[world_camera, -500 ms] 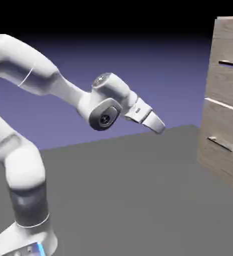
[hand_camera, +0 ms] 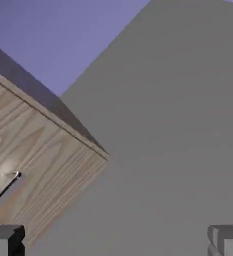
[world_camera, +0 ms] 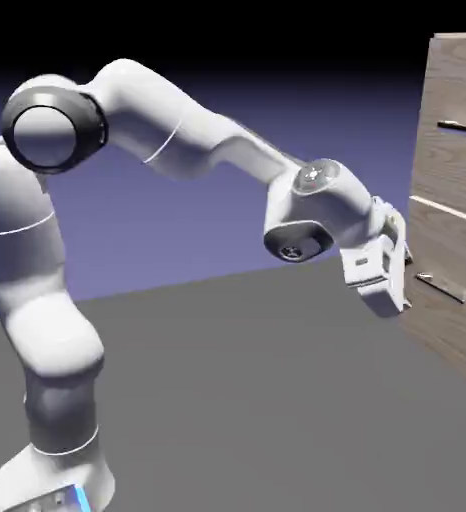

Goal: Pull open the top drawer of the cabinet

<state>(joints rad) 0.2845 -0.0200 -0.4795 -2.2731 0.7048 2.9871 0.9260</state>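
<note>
The cabinet (world_camera: 452, 250) stands at the exterior view's right, light-brown wood grain with a pale seam between two drawer fronts. The top drawer (world_camera: 457, 160) is shut flush, and its thin metal handle (world_camera: 463, 127) sits high on the front. My gripper (world_camera: 395, 298) hangs well below that handle, close in front of the lower drawer's handle (world_camera: 442, 288) and touching nothing. In the hand view the gripper (hand_camera: 116, 242) is open, with only grey table between its fingertips (hand_camera: 6, 240). The cabinet's wood (hand_camera: 38, 145) fills the hand view's left, where one handle end (hand_camera: 8, 182) shows.
The grey table (world_camera: 257, 400) stretches from the robot's base to the cabinet's foot. The cabinet's lower corner (hand_camera: 107, 157) juts toward the hand view's middle. The white arm (world_camera: 177, 135) arches across the exterior view's upper left.
The arm has swung right and down toward the cabinet. The hand went from mid-picture to just in front of the lower drawer front. The jaws stay open.
</note>
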